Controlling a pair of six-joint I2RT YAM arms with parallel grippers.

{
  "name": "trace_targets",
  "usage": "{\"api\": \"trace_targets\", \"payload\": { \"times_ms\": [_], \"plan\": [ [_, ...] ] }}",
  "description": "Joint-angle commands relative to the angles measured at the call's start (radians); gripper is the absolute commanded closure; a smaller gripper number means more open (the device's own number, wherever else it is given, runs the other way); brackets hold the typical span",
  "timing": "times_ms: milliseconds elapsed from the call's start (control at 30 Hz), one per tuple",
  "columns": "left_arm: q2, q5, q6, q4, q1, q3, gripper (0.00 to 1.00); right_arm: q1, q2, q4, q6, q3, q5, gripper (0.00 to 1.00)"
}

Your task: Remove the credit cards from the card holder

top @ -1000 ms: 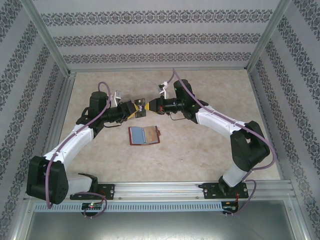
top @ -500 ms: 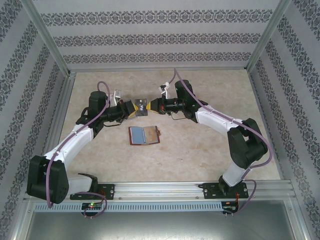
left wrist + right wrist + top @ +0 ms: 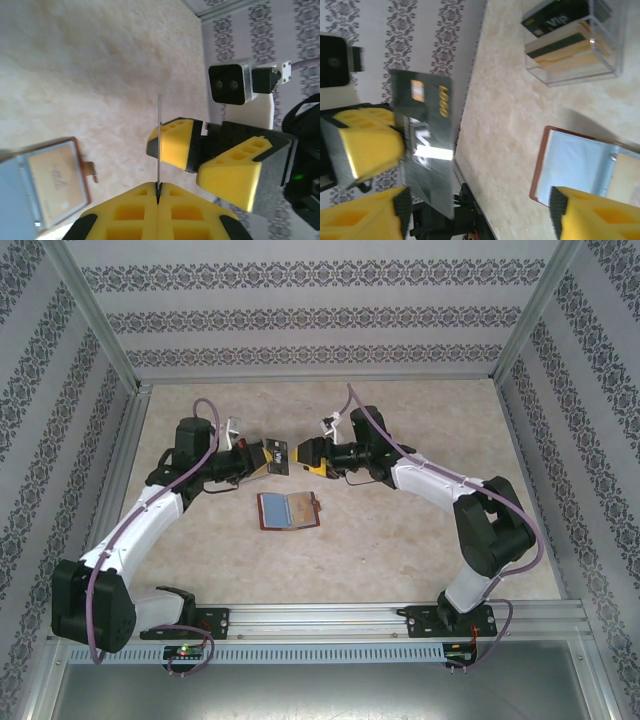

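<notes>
The card holder [image 3: 289,510] lies open and flat on the table, brown-edged with blue-grey panels, a tan card in a pocket [image 3: 52,177]. Behind it my left gripper [image 3: 268,457] is shut on a black credit card [image 3: 278,452] with gold lettering, held above the table. In the left wrist view the card [image 3: 159,140] shows edge-on, pinched between my left gripper's [image 3: 158,189] closed yellow pads. My right gripper [image 3: 303,454] faces it from the right, open and just clear of the card [image 3: 422,135]. The wide-spread right gripper [image 3: 477,212] holds nothing.
A small clear plastic box [image 3: 575,47] with black and gold cards stands on the table beyond the card holder [image 3: 580,165]. Patterned walls close in the back and both sides. Open tabletop lies in front of the holder, toward the arm bases.
The two grippers met at the black card earlier. Now the right gripper has let go and moved down a little, and the left gripper has stayed in place with the card.
</notes>
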Motion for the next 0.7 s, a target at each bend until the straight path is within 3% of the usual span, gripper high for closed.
{"api": "trace_targets", "payload": {
  "times_ms": [0, 167, 200, 667],
  "plan": [
    [-0.026, -0.173, 0.219, -0.244, 0.007, 0.09, 1.0, -0.013, -0.074, -0.064, -0.073, -0.015, 0.053, 0.18],
    [0.006, -0.36, 0.427, -0.358, 0.008, 0.167, 1.0, -0.02, -0.143, -0.116, -0.13, -0.042, 0.119, 0.12],
    [0.015, -0.389, 0.478, -0.366, 0.007, 0.179, 1.0, -0.022, -0.161, -0.126, -0.142, -0.048, 0.142, 0.02],
    [0.18, -0.601, 1.124, -0.278, -0.047, 0.28, 1.0, -0.021, -0.385, -0.187, -0.298, -0.15, 0.37, 0.02]
  ]
}}
